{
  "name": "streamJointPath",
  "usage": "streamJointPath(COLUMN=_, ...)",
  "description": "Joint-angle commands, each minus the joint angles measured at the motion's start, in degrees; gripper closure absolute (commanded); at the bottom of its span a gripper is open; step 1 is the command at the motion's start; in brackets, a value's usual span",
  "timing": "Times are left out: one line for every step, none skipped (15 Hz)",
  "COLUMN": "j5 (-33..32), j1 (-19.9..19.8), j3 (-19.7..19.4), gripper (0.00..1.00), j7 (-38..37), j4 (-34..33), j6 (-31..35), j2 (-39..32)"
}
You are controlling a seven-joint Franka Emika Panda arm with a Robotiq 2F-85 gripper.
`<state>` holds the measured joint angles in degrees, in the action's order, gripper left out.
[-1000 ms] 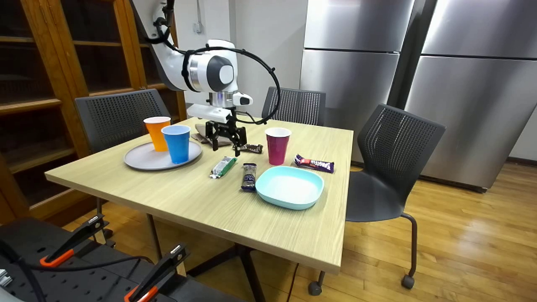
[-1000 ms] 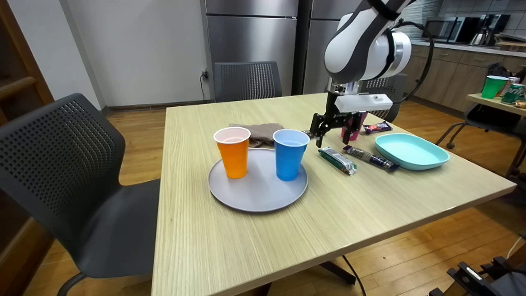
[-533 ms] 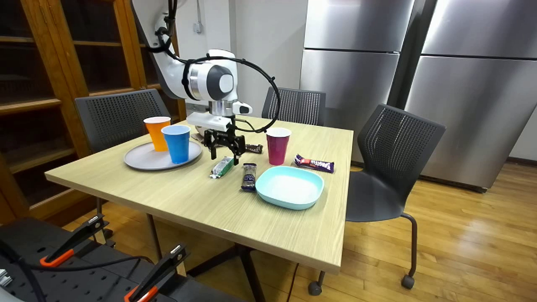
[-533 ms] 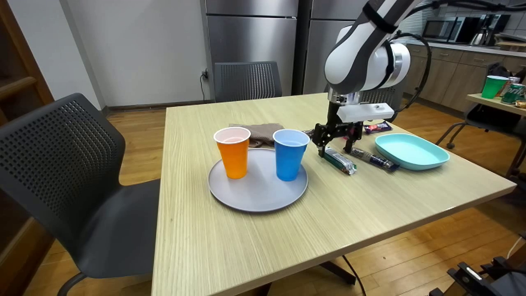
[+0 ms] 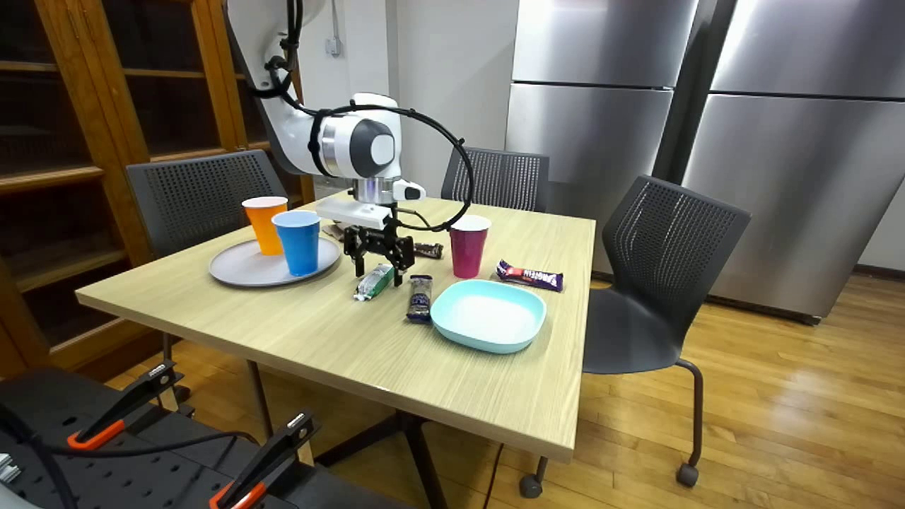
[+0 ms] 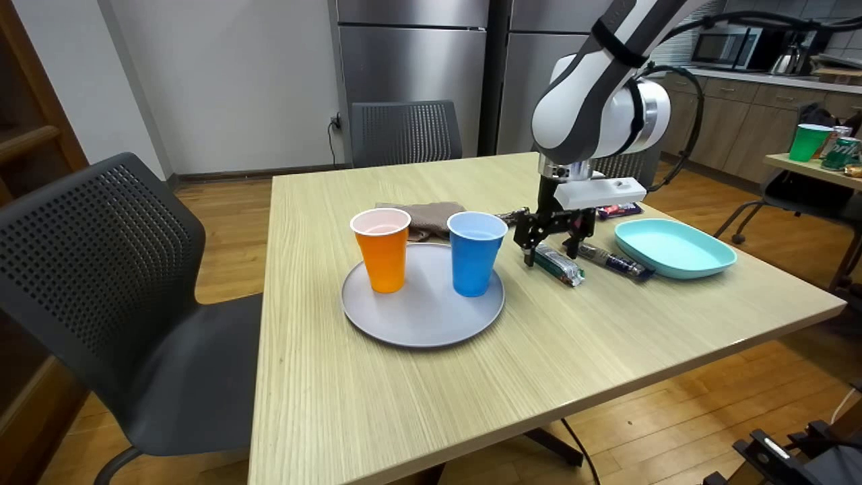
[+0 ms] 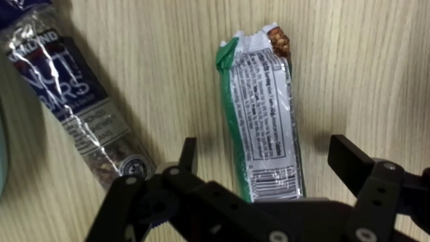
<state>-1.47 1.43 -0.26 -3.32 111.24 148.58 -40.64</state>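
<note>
A green bar (image 7: 263, 112) lies on a table (image 6: 337, 404) between the spread jaws of the gripper (image 7: 264, 143), with gaps on 2 sides, a nut bar (image 5: 420, 298) near it, a teal plate (image 5: 488, 314) past that, and farther off a grey plate (image 6: 424, 316) holding an orange cup (image 6: 382, 263) and a blue cup (image 6: 475, 263).

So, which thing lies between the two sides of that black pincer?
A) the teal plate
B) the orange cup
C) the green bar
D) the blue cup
C: in the wrist view, the green bar lies between the two sides of the open pincer, with a strip of bare table showing along each side of it.
</note>
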Motion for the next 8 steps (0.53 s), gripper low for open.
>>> streamJointPath(j5=0.5, j1=-0.8, j3=0.6, gripper=0.26, j7=2.1, j4=-1.0, j6=-1.4, j2=0.0)
streamJointPath(j5=0.5, j1=-0.8, j3=0.6, gripper=0.35, j7=2.1, j4=-1.0, j6=-1.4, j2=0.1)
streamJointPath(j5=0.6, j1=-0.8, j3=0.6, gripper=0.42, j7=2.0, j4=-0.9, j6=-1.4, j2=0.1)
streamJointPath(j5=0.7, j1=-0.9, j3=0.7, gripper=0.51, j7=2.0, j4=-0.9, j6=-1.4, j2=0.1)
streamJointPath(j5=1.2, j1=-1.3, j3=1.3, gripper=0.58, j7=2.5, j4=-0.7, j6=-1.5, j2=0.5)
streamJointPath(j5=1.2, j1=-1.3, j3=1.4, gripper=0.66, j7=2.5, j4=-0.6, j6=-1.3, j2=0.8)
streamJointPath(j5=1.4, j1=-1.4, j3=1.7, gripper=0.72, j7=2.7, j4=-0.4, j6=-1.0, j2=1.3)
streamJointPath(j5=1.3, j1=-0.9, j3=1.4, gripper=0.81, j7=1.9, j4=-0.3, j6=-0.7, j2=1.8)
